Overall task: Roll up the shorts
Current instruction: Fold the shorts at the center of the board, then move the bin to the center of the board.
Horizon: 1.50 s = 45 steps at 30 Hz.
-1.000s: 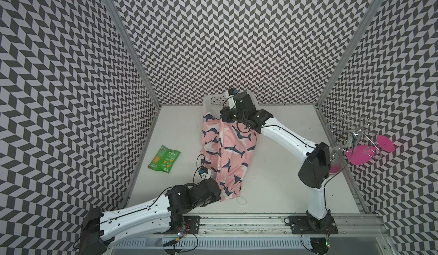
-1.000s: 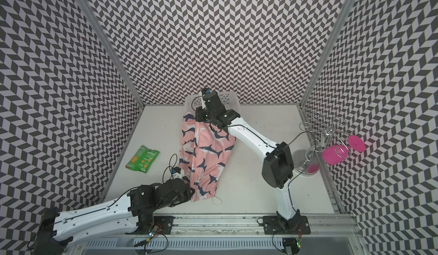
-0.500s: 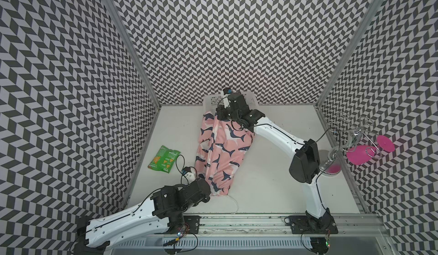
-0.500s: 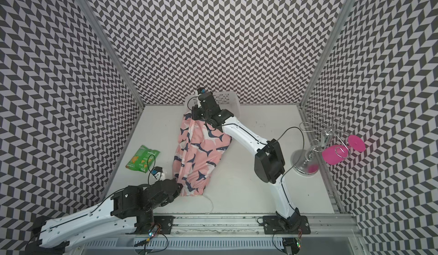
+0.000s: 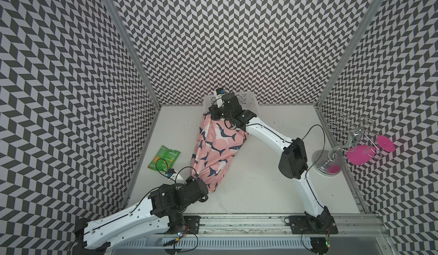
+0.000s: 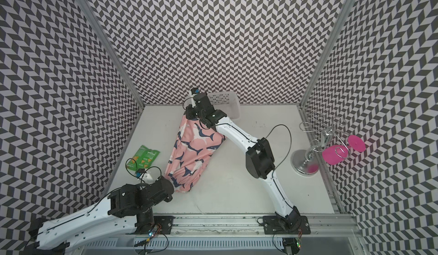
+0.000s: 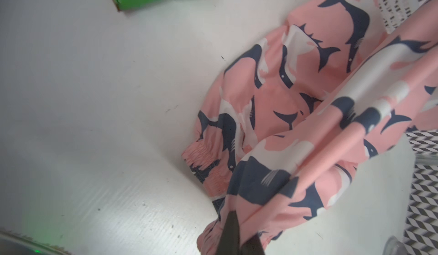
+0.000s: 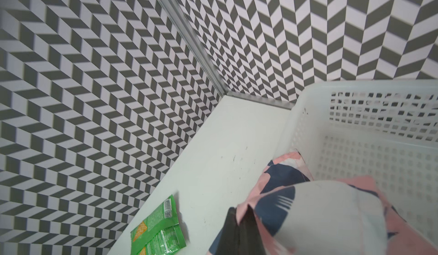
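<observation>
We note both jaws pinched tight on opposite ends of the shorts (image 5: 218, 147). Risk: our taut pull slips a thin pinch, or far end snags the basket (image 5: 250, 99).
</observation>
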Motion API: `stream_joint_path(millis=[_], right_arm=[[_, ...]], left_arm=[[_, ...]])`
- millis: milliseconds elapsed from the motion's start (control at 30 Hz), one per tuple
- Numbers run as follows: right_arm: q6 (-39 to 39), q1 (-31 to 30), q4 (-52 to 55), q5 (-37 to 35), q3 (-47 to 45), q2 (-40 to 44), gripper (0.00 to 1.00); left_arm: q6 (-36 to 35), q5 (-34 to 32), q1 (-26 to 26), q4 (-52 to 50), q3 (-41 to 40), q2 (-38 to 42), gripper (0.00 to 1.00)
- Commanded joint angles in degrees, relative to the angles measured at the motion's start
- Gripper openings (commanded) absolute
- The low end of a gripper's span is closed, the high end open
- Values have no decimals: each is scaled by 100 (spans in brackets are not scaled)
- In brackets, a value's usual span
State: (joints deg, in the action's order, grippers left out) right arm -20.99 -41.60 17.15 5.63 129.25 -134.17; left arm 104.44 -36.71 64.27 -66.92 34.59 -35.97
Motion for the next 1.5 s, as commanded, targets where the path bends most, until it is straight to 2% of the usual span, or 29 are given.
stream_joint_path(millis=[0,133,333,467,500,567,633,667,833,967,1100,1267,1367,1467], right_arm=[[131,90,-625,114,157,-144,0],[182,77,-700,247,206,-291,0],[236,82,-912,403,381,-514,0],[304,89,-1084,539,489,-634,13],[332,91,-1097,552,520,-649,20],[432,91,-1049,628,619,-670,47],[553,93,-837,610,702,-607,59],[630,106,-734,553,660,-511,61],[601,439,-194,343,223,93,68],[18,1202,270,380,-301,491,70],[-78,1779,488,84,-708,588,71],[-179,2165,914,-348,-441,197,73],[-280,2345,797,-271,-381,-88,73],[-229,2393,542,-118,-311,-342,70]], left_arm=[[66,-242,-236,-423,-35,-267,0],[-490,-15,-764,23,-236,-364,0],[-1234,-23,-1396,542,-411,-184,0],[-2012,92,-1929,1006,-324,-366,8],[-2133,129,-2022,1085,-286,-435,15],[-2292,133,-2170,1108,-152,-639,44],[-2363,94,-2204,935,42,-796,64],[-2445,84,-2200,887,177,-859,67],[-3404,408,-2206,1212,554,-903,72],[-4300,1173,-2192,1999,576,-983,76],[-4967,1926,-2192,3008,229,-1063,76],[-5150,2288,-2255,3588,-146,-1294,78],[-5128,2355,-2381,3576,-290,-1489,69],[-5130,2422,-2476,3571,-434,-1488,66]])
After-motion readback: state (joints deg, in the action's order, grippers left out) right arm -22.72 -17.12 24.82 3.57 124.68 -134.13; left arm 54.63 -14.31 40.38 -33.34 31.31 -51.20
